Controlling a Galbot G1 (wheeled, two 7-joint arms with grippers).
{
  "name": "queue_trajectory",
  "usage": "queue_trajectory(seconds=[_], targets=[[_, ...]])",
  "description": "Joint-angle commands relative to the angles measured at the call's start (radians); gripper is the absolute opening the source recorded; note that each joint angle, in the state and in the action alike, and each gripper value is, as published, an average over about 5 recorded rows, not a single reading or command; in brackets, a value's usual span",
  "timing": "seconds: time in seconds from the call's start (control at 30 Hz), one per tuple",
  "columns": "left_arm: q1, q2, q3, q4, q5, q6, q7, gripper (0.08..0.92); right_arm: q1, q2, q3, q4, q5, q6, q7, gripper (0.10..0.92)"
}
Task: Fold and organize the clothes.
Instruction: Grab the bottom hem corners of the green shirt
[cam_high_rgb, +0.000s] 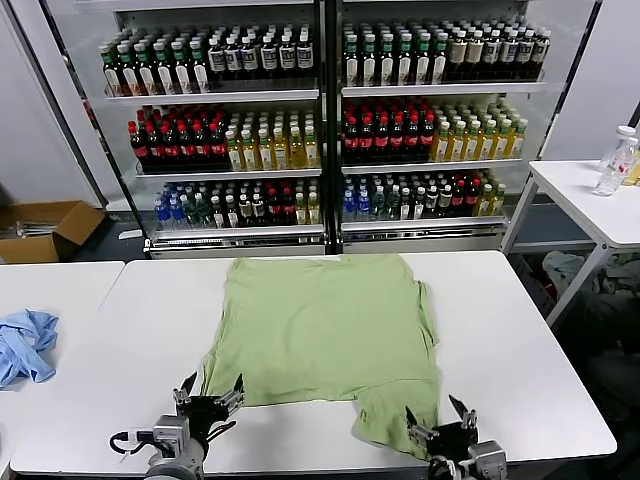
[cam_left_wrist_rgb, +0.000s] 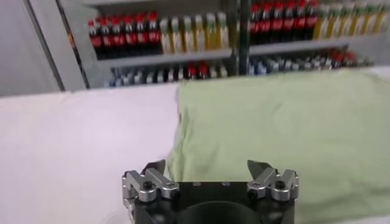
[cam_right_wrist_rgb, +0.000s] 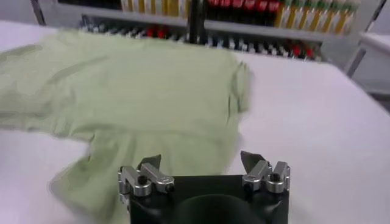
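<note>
The light green polo shirt (cam_high_rgb: 320, 335) lies spread on the white table (cam_high_rgb: 520, 350), back side up, with a sleeve flap hanging toward the front right corner (cam_high_rgb: 395, 420). No collar, buttons or patch show. My left gripper (cam_high_rgb: 210, 395) is open and empty at the shirt's front left corner, just above the table; the shirt also fills the right part of the left wrist view (cam_left_wrist_rgb: 286, 128). My right gripper (cam_high_rgb: 440, 418) is open and empty at the front right flap, seen in the right wrist view (cam_right_wrist_rgb: 146, 109) as well.
A light blue garment (cam_high_rgb: 25, 345) lies on the neighbouring table at the left. Drink shelves (cam_high_rgb: 320, 120) stand behind the table. A side table with a bottle (cam_high_rgb: 612, 165) is at the right. A cardboard box (cam_high_rgb: 45, 230) sits on the floor far left.
</note>
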Motion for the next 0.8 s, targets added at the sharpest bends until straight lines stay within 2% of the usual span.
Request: queue_trajectory(seconds=[0.03, 0.2, 0.4, 0.67, 0.8], targets=[[-0.012, 0.013, 0.012, 0.125, -0.027, 0.02, -0.004, 0.724, -0.048, 0.002, -0.025, -0.02, -0.001, -0.022, 0.001, 0.701], [-0.005, 0.014, 0.014, 0.136, -0.043, 0.02, 0.001, 0.586, -0.057, 0.002, -0.03, -0.02, 0.015, -0.021, 0.003, 0.554], [0.016, 0.024, 0.0, 0.091, -0.093, 0.017, 0.022, 0.413, -0.064, -0.003, -0.026, -0.007, 0.043, -0.017, -0.004, 0.381], [0.05, 0.043, -0.051, -0.073, -0.18, 0.013, 0.045, 0.179, -0.06, -0.026, 0.021, 0.061, 0.107, 0.068, -0.032, 0.152], [0.061, 0.069, -0.078, -0.166, -0.226, 0.013, 0.048, 0.1, -0.04, -0.058, 0.088, 0.114, 0.151, 0.121, -0.039, 0.105]])
